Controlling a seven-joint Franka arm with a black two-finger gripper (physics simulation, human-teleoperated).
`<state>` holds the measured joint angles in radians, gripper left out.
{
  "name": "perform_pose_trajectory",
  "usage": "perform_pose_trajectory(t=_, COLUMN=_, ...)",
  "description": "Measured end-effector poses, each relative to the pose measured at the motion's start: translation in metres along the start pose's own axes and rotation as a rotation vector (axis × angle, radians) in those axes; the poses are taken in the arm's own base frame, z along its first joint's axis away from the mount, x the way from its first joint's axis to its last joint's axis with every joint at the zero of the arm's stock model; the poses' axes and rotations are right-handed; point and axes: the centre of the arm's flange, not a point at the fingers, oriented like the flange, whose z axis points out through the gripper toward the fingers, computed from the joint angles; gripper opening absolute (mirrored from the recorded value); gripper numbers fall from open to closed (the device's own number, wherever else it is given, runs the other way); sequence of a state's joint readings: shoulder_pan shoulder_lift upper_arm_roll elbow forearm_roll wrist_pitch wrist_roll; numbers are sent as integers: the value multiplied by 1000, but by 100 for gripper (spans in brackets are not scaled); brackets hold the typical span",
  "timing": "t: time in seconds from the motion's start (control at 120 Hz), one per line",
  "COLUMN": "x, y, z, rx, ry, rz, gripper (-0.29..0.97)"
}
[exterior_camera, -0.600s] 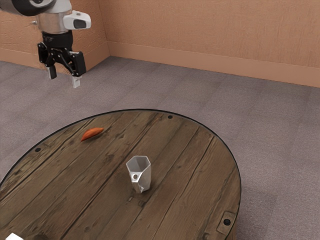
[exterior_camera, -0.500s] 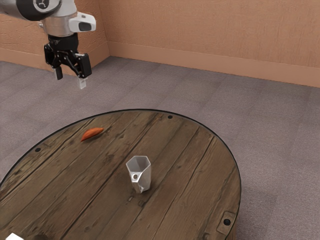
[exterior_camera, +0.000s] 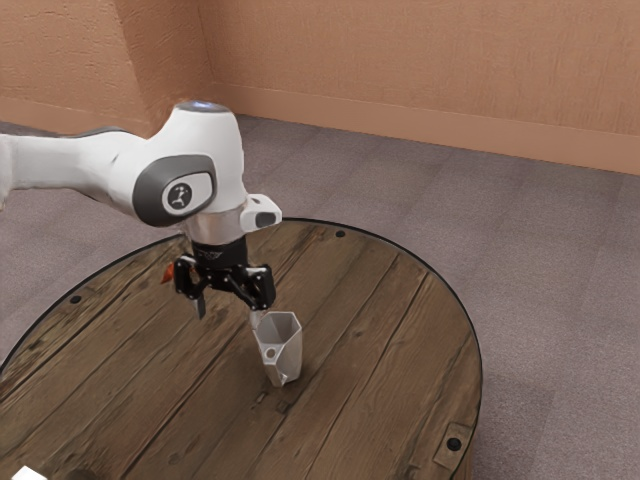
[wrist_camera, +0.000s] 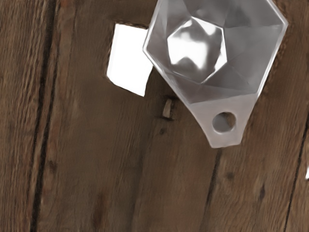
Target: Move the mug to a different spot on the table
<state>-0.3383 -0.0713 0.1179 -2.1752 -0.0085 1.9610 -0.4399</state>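
The exterior view takes in most of the round wooden table point(exterior_camera: 380, 330), the grey carpeted floor point(exterior_camera: 540, 230) and the tan wall point(exterior_camera: 420, 50) behind it, with the white arm point(exterior_camera: 150, 180) coming in from the exterior view's left. The wrist view looks straight down on the planks of the table point(wrist_camera: 96, 169) and into the mug point(wrist_camera: 212, 48). It shows the six-sided rim, the shiny inside and a flat handle tab point(wrist_camera: 223, 123) with a round hole through it. A white patch point(wrist_camera: 128, 60) lies just beside the mug's rim; I cannot tell what it is.

The arm bends at a large rounded joint above the table, and the black hand hangs straight down from it, low over the wood. It sits over the middle of the table, on the side of the mug point(exterior_camera: 278, 345) toward the exterior view's left.

The jaws are spread wide and hold nothing. One finger point(exterior_camera: 200, 303) points down at bare wood, well clear of the mug. The other finger point(exterior_camera: 257, 312) reaches down right at the mug's rim, on its side toward the exterior view's left. Whether it touches the rim or only stands just beside it cannot be told.

The mug stands upright on the table, near its middle, with the handle turned toward the table's near edge.
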Motion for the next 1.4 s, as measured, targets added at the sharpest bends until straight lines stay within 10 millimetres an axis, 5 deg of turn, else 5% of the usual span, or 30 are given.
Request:
perform_pose_trajectory(t=0.183, x=2, y=25, z=42, rx=19, ry=26, rz=-45, gripper=68)
perform_pose_trajectory(t=0.467, x=15, y=40, z=74, rx=28, ry=87, rz=-56, gripper=68)
perform_pose_trajectory(t=1.4, x=32, y=43, z=123, rx=24, ry=110, rz=-87, gripper=68)
